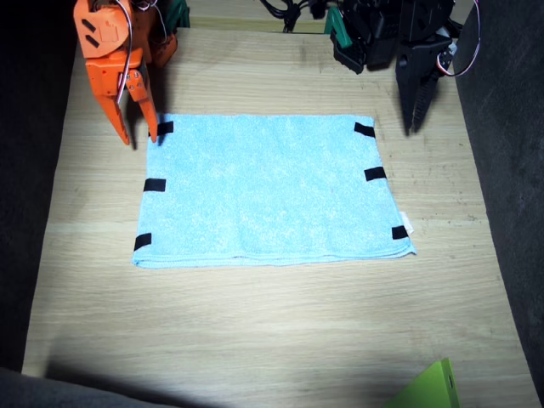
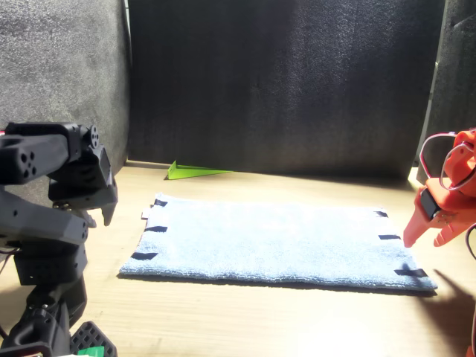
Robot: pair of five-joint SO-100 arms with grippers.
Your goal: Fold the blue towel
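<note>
The blue towel (image 1: 268, 191) lies flat and spread out in the middle of the wooden table, with black tape strips along its two short edges and a small white tag (image 1: 408, 224) at one corner. In the front view the blue towel (image 2: 279, 244) also lies flat. My right gripper (image 1: 140, 132), orange, points down at the towel's far corner beside a tape strip; its fingers stand apart with nothing between them. It shows as the right gripper (image 2: 425, 239) in the front view. My left gripper (image 1: 415, 119), black, hangs just beyond the opposite far corner, off the cloth; its dark jaws blur together.
A lime-green object corner (image 1: 429, 389) pokes in at the table's near edge. Dark foam walls (image 2: 282, 82) close in the sides and one end. Cables and arm bases crowd the far edge of the table (image 1: 255, 340).
</note>
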